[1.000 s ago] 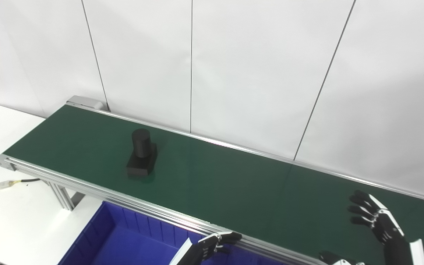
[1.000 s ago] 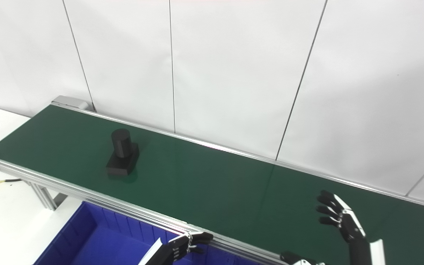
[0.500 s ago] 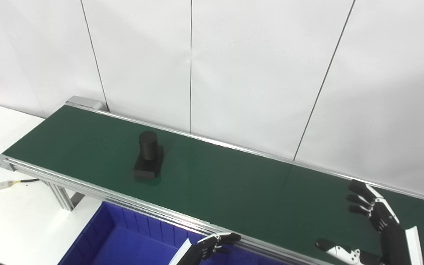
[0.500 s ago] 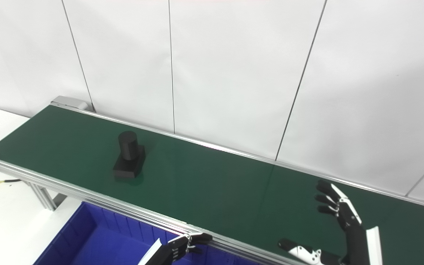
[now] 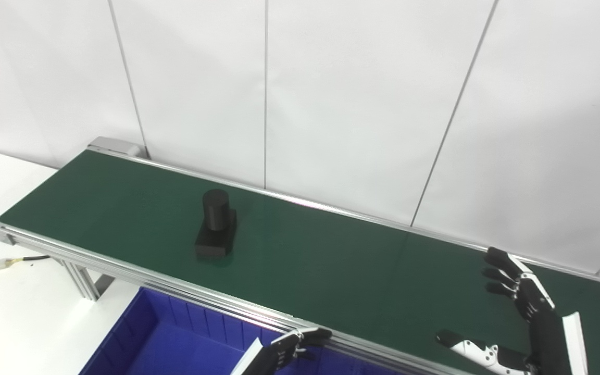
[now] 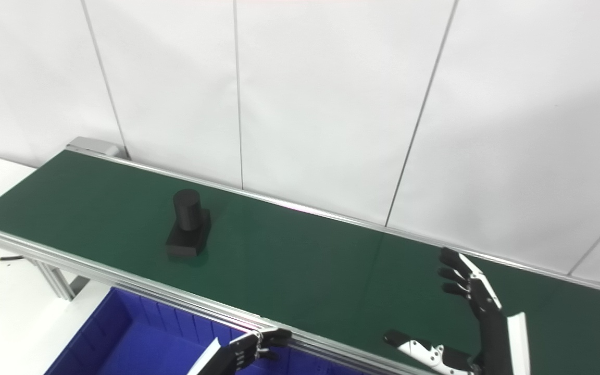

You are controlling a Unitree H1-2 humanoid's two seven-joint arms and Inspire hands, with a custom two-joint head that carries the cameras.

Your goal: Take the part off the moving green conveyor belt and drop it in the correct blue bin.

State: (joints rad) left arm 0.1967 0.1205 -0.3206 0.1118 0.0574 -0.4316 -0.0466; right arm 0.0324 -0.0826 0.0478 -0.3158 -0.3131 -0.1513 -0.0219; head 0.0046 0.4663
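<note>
Your right hand [image 5: 521, 312] hangs spread over the belt [image 5: 331, 260], holding nothing. The part [image 5: 216, 224] stands upright at its ten o'clock, well apart. Your left hand [image 5: 289, 350], fingers curled and empty by the blue bin [image 5: 175, 338], looks nearer, the part at its eleven.

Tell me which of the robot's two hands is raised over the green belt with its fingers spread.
The right hand: it is over the conveyor belt, open with fingers apart. The left hand sits low at the belt's near rail, above the blue bin.
</note>
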